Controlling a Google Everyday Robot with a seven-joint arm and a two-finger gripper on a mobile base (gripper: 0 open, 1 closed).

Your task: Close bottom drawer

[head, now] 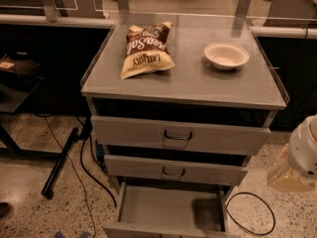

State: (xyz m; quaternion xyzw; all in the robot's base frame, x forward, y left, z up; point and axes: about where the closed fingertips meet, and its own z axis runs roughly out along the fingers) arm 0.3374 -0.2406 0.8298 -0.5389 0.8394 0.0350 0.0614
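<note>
The grey metal cabinet (183,90) has three drawers. The bottom drawer (168,209) is pulled far out toward me, and I look down into its bare inside. Its front panel (163,230) is cut off by the lower edge of the camera view, and its handle is out of view. The middle drawer (173,170) and the top drawer (178,135) stand slightly out, each with a small loop handle. My gripper (297,162) shows as a white and beige shape at the right edge. It sits to the right of the cabinet at the height of the middle drawer, apart from all drawers.
A chip bag (145,49) and a white bowl (226,55) lie on the cabinet top. A black cable loop (252,214) lies on the floor at the right. A black stand leg (59,162) and cables (86,167) lie at the left. A dark desk (20,73) is further left.
</note>
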